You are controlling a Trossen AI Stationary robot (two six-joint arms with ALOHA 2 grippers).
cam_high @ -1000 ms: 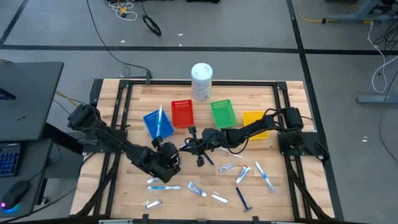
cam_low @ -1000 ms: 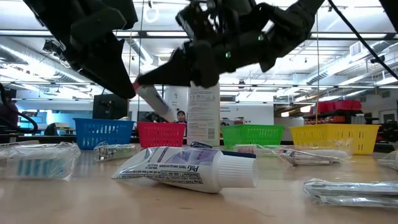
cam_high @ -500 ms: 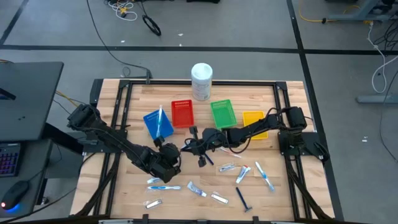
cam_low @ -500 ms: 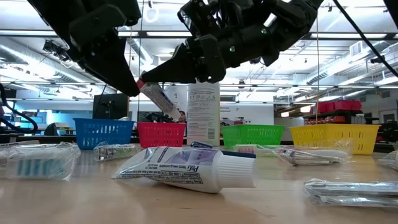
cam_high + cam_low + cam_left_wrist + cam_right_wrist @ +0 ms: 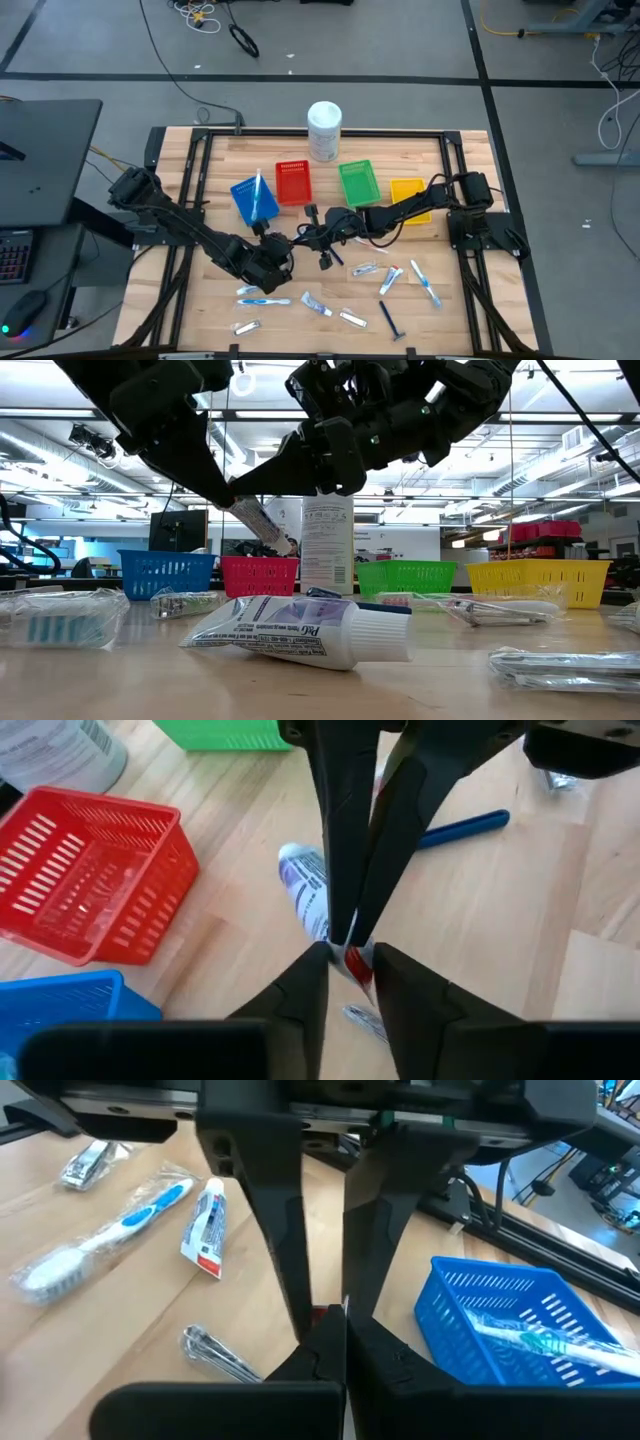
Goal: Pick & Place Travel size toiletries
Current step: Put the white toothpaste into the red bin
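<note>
Jaws of the right gripper [image 5: 292,240] were clamped, and those of the left gripper [image 5: 278,245] closing, on one toothpaste tube [image 5: 258,522] above the bench centre, a handover; next, I judged, the right should release it toward the red basket [image 5: 293,182] at 12 o'clock.

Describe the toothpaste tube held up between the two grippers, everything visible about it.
The toothpaste tube is small, white with purple print, a red band at its crimped end and a white cap. It looks like soft plastic. It hangs tilted above the wooden table, in front of the red basket, touching no surface. The right gripper is shut on it, and the left gripper has its fingers at the red end, closing around it.
</note>
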